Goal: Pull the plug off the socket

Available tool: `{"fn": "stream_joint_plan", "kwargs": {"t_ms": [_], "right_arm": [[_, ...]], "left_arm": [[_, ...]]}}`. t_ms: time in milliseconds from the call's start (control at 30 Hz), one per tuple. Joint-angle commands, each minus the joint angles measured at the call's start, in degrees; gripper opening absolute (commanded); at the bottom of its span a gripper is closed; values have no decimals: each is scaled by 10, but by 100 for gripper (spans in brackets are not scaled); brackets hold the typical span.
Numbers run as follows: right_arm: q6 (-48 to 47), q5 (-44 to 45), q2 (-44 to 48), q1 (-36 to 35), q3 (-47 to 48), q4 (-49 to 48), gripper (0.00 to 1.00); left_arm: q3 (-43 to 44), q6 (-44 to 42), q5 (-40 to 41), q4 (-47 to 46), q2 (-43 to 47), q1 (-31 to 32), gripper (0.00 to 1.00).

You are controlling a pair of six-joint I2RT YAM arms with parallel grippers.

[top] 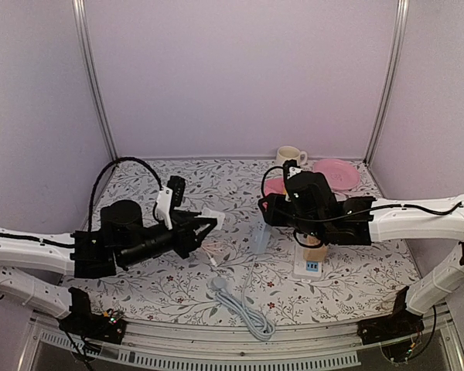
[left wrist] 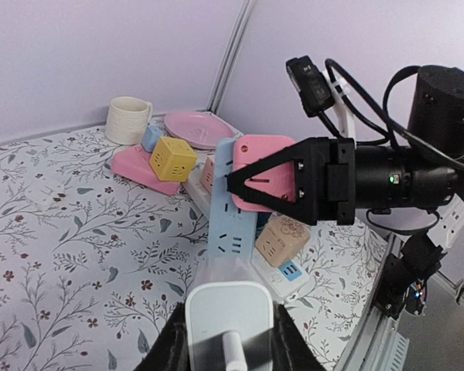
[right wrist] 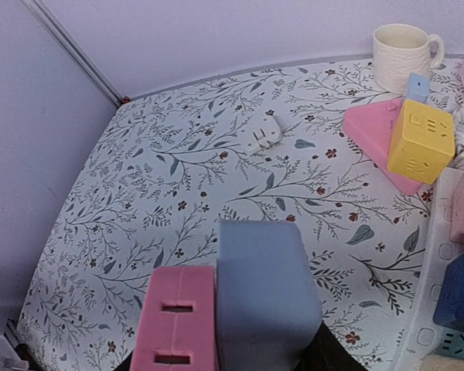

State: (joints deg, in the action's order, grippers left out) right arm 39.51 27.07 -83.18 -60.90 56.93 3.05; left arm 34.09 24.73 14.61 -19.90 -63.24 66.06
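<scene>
My left gripper (top: pixel 207 226) is shut on a white plug (left wrist: pixel 230 325) with a short cable stub; its fingers flank the plug at the bottom of the left wrist view. The plug is clear of a light blue power strip (left wrist: pixel 230 209); its pins are out of the socket. My right gripper (top: pixel 265 215) is shut on the far end of that strip (right wrist: pixel 267 297), next to a pink adapter (right wrist: pixel 176 321) plugged into it. The strip (top: pixel 261 238) is held above the table by my right gripper alone.
A white power strip (top: pixel 309 267) carrying a tan cube adapter (left wrist: pixel 282 238) lies under the right arm. A yellow cube (right wrist: pixel 421 139), a pink wedge (right wrist: pixel 371 127), a cream mug (top: pixel 291 155) and a pink plate (top: pixel 336 173) stand at the back right. A white cable (top: pixel 243 309) lies at the front.
</scene>
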Motion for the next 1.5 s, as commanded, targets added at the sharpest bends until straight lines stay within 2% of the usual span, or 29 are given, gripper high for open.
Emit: {"fn": "stream_joint_plan", "kwargs": {"t_ms": [0, 133, 233, 400, 600, 800, 867, 1067, 1200, 1233, 1467], "right_arm": [[-17, 24, -1, 11, -9, 8, 2], [-7, -20, 10, 11, -32, -27, 3], [-3, -58, 18, 12, -50, -56, 3], [13, -106, 26, 11, -65, -82, 2], [25, -141, 33, 11, -76, -106, 3], [33, -156, 44, 12, -84, -112, 3], [33, -161, 49, 12, -88, -117, 3], [37, -164, 60, 12, -95, -121, 3], [39, -164, 66, 12, -99, -122, 3], [40, -164, 67, 12, -99, -123, 3], [40, -173, 74, 12, -102, -130, 3]], "left_arm": [[-49, 9, 8, 8, 54, -37, 0], [-75, 37, 43, 58, 107, -81, 1], [-92, 63, 50, 99, 139, -126, 9], [-135, 111, -33, 101, 156, -240, 12], [-170, 179, -165, 60, 78, -380, 8], [-179, 190, -221, 21, -21, -427, 8], [-185, 194, -224, 13, -33, -430, 18], [-197, 201, -202, 23, -20, -431, 67], [-191, 196, -171, 59, 11, -432, 94], [-188, 195, -164, 71, 20, -432, 97], [-172, 186, -117, 164, 122, -430, 97]]}}
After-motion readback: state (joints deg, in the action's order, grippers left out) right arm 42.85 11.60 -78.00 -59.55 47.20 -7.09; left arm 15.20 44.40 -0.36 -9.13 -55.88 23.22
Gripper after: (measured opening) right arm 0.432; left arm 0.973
